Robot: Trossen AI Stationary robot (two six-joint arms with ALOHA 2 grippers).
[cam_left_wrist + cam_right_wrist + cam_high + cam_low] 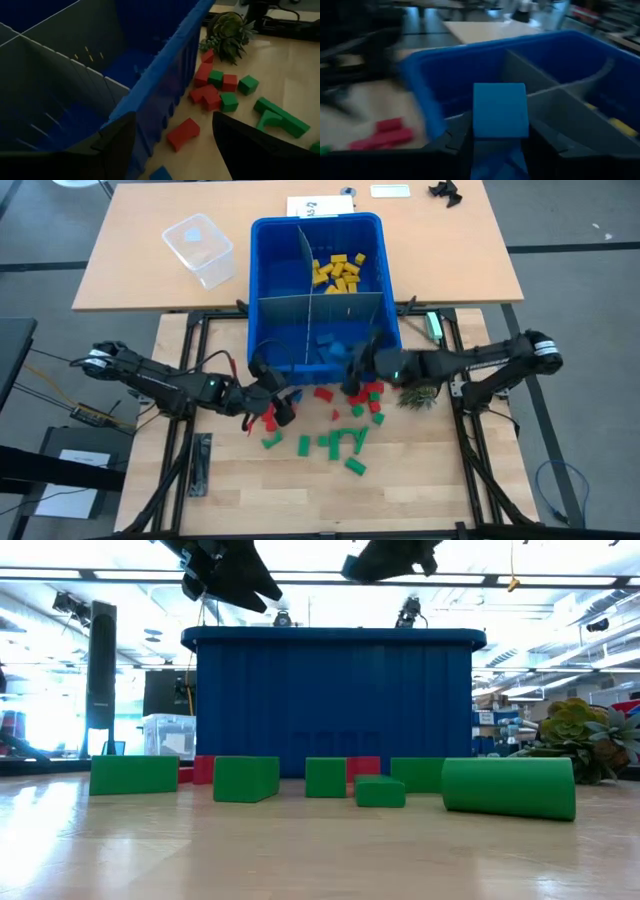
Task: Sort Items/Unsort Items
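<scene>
The right gripper (499, 137) is clamped on a blue block (500, 110) over the bin's (262, 290) front edge; the left gripper (172, 137) hangs with fingers apart beside the bin's front corner; red blocks (372, 392) and green blocks (340, 442) lie scattered on the bench (420, 480); yellow blocks (338, 272) sit in a rear compartment.

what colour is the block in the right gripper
Blue; the block shows best in the right wrist view, held over the bin.

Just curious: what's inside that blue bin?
The bin holds yellow blocks in one far compartment, between grey dividers. The near compartments are partly covered by the grippers, but blue blocks can be seen there.
</scene>
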